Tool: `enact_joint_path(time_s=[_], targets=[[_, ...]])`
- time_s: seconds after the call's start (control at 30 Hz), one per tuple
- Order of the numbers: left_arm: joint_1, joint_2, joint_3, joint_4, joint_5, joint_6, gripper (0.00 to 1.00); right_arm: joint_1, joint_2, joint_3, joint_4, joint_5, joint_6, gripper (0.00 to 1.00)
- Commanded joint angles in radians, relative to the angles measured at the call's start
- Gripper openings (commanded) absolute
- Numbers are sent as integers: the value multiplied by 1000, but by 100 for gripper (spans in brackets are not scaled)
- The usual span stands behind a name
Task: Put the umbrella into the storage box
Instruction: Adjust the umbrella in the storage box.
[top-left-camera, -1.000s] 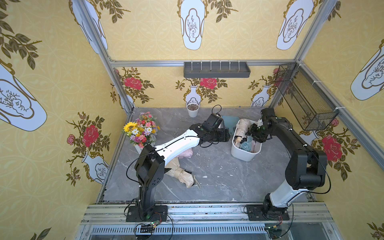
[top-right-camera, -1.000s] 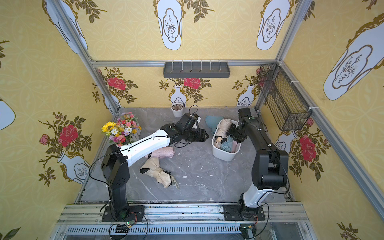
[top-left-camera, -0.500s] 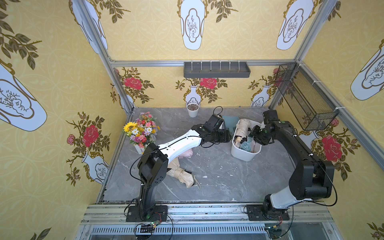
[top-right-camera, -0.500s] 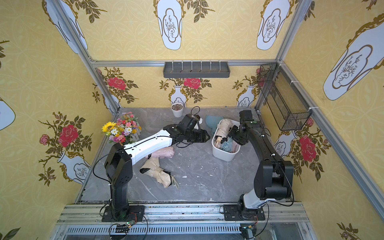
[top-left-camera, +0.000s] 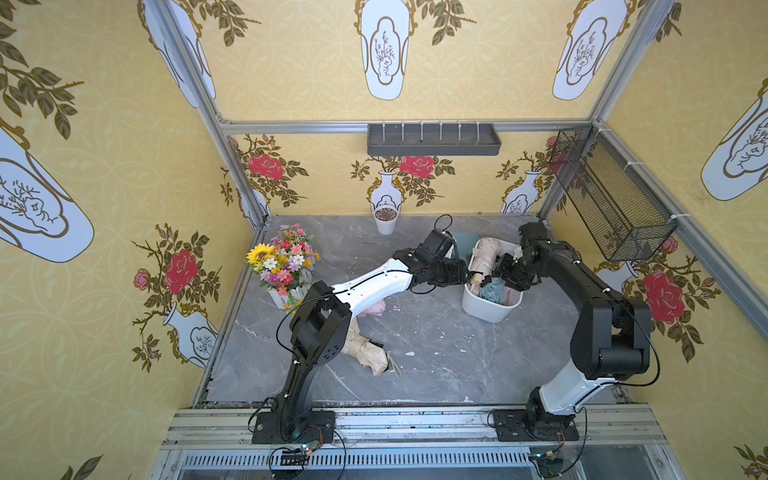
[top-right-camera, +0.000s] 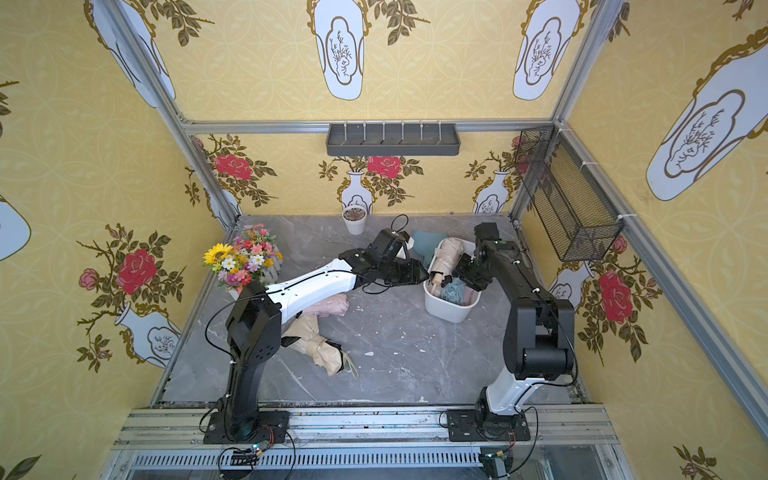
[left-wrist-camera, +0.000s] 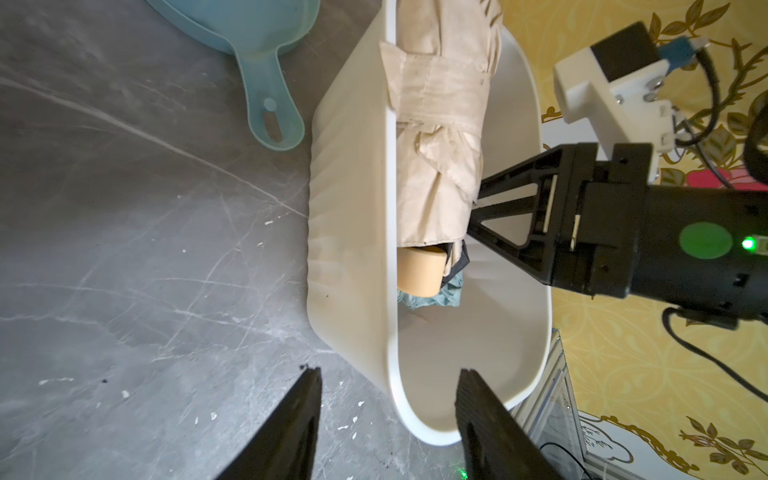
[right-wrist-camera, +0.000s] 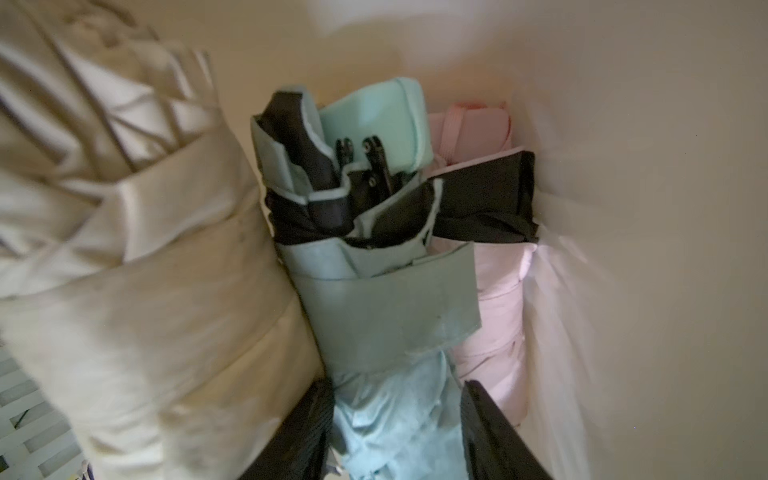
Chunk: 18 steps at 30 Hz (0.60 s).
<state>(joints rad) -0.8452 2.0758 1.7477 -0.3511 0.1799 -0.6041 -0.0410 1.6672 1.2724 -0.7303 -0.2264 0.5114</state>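
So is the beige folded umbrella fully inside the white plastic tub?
Partly: the beige umbrella leans in the tub, one end past its rim.

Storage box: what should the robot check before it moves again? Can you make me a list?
1. The teal umbrella is inside the storage box: ok.
2. The right gripper is shut on it: not yet, open jaws straddle it.
3. The left gripper steadies the box: not ok, open jaws straddle the rim without touching.
4. Room left in the box: ok, the end by the left gripper is bare.
5. All umbrellas stored: not ok, a pink umbrella and a beige umbrella lie on the table.
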Motion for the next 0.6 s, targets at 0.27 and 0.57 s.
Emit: enact_joint_path(time_s=[0.27,0.57], targets=[[-2,48,16,46,41,-26,53,1,74,-23,96,8,-34,52],[-2,38,-9,47,37,-40,53,3,31,-53,141,40,-28,24]])
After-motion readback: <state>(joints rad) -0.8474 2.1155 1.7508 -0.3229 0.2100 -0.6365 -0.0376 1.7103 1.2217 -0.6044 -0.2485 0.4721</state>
